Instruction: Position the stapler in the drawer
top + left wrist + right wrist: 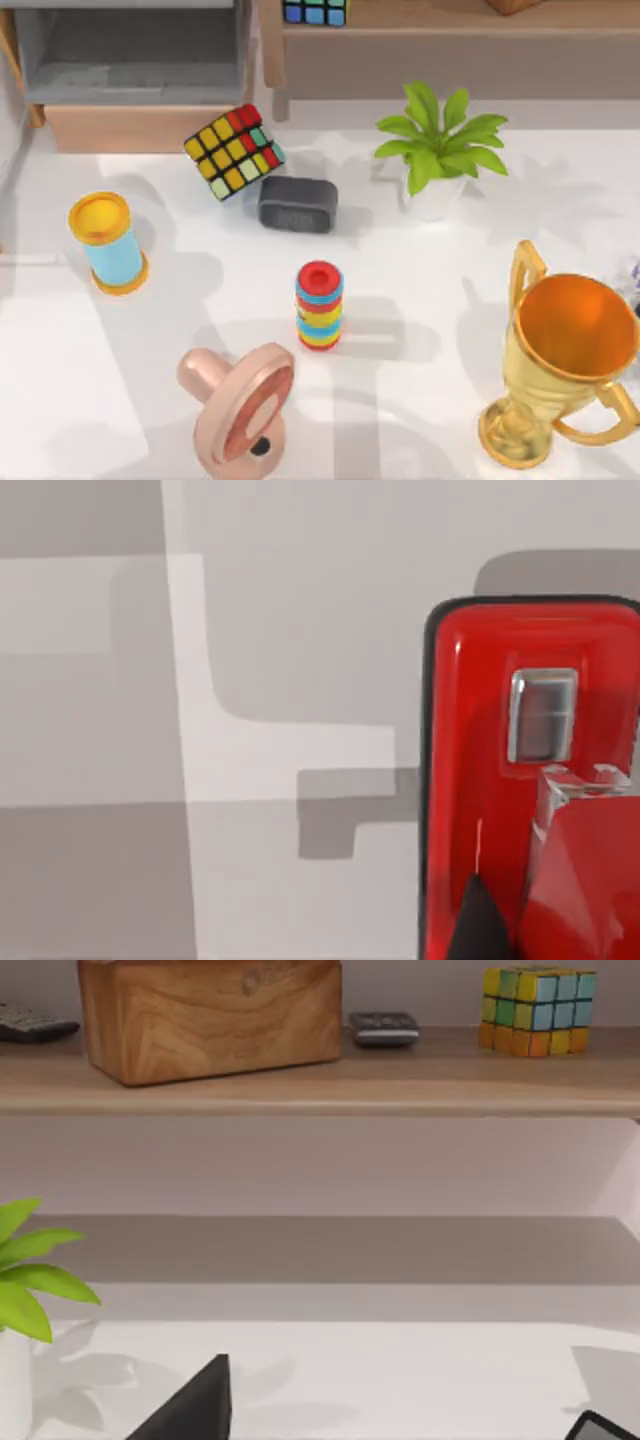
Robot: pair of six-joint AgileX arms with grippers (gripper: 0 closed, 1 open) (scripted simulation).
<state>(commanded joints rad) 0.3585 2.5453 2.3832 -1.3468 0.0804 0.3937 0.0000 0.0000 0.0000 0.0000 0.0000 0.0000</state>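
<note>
The bright red stapler with a black edge lies flat on the white table, seen close up in the left wrist view. A dark part of my left gripper hangs just over it. The drawer stands open at the table's back left, with grey inner walls and a light tan front panel. In the right wrist view my right gripper is open, its dark fingertips wide apart with nothing between them, low over the table and facing the shelf.
On the table stand a colour cube, a black clock, a potted plant, a gold trophy, a pink desk fan, a striped ring stack and a blue-and-yellow spool. A brown shelf carries a wooden block.
</note>
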